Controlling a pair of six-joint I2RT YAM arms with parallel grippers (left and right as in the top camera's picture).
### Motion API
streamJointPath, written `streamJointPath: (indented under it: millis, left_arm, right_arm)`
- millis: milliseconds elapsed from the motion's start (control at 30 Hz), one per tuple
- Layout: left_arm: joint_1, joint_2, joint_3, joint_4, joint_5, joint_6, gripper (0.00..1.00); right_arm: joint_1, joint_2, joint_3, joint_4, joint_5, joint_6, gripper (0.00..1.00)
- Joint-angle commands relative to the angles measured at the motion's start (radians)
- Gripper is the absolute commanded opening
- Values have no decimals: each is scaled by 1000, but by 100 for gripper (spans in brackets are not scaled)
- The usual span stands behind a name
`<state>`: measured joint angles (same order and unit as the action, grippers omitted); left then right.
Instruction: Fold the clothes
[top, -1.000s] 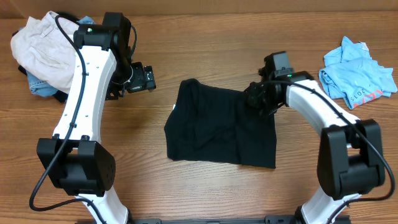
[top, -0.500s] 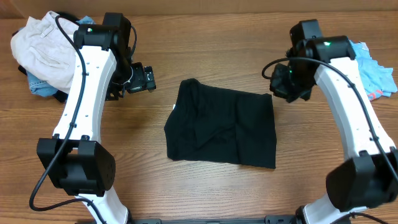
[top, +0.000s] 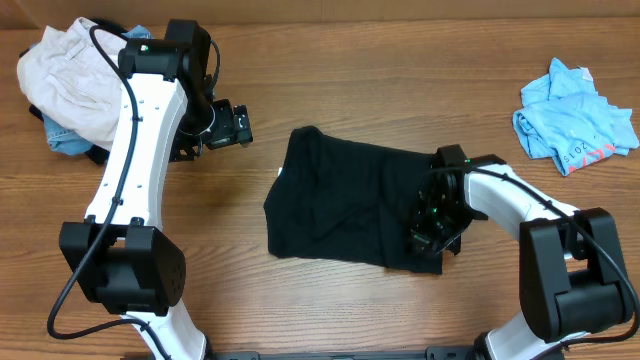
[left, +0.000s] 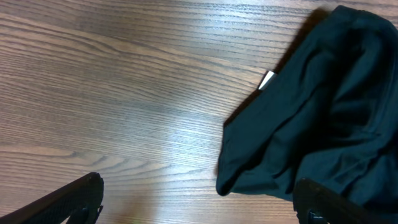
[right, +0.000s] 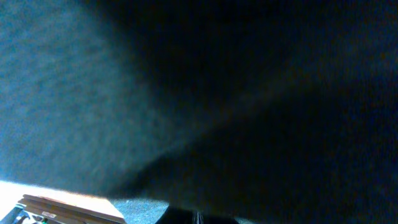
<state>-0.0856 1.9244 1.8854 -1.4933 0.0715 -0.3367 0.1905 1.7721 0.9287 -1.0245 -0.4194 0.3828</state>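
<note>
The right gripper (top: 428, 226) sits on the 4 o'clock edge of the black T-shirt (top: 340, 200), its grip impossible to tell, while the left gripper (top: 240, 125) hovers spread wide at the shirt's 10 o'clock.

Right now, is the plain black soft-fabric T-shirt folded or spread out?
Folded: the black soft-fabric T-shirt lies as a compact, wrinkled rectangle, no sleeves showing. How many layers, cannot tell.

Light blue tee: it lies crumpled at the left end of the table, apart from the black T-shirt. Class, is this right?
No. The overhead view shows the light blue tee crumpled at the right end of the table, apart from the black T-shirt.
</note>
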Motion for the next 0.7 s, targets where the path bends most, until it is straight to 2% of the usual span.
streamJointPath:
  millis: [0,67,200,267,300,333,367,433,500,633,667]
  left_arm:
    - [-6,-13,-1,3,7,16,100]
    - [-7,-13,-1,7,8,16,100]
    - [-6,-13,-1,9,7,16,100]
    - [-6,-13,-1,10,7,16,100]
    - [-6,-13,-1,10,7,16,100]
    - [-6,-13,-1,10,7,16,100]
    - [-6,-13,-1,9,7,16,100]
    - [-6,-13,-1,11,8,16,100]
    - [-6,-13,-1,11,7,16,100]
    - [-6,-13,0,9,7,23,100]
    - [-6,-13,-1,9,7,23,100]
  right_arm:
    - [12,-11,-31,3,-27,41,4]
    - [10,-30,-17,9,-27,44,4]
    - [10,-111,140,-23,-27,43,5]
    - [10,-111,210,36,-27,42,15]
    - [10,-110,212,89,-27,43,30]
    - [10,-105,208,124,-24,43,39]
    - [11,-96,202,140,-19,43,41]
    - [11,-29,192,193,-9,43,40]
    - [11,36,192,297,-9,44,31]
    - [11,72,192,426,0,68,29]
    - [11,82,192,454,45,89,26]
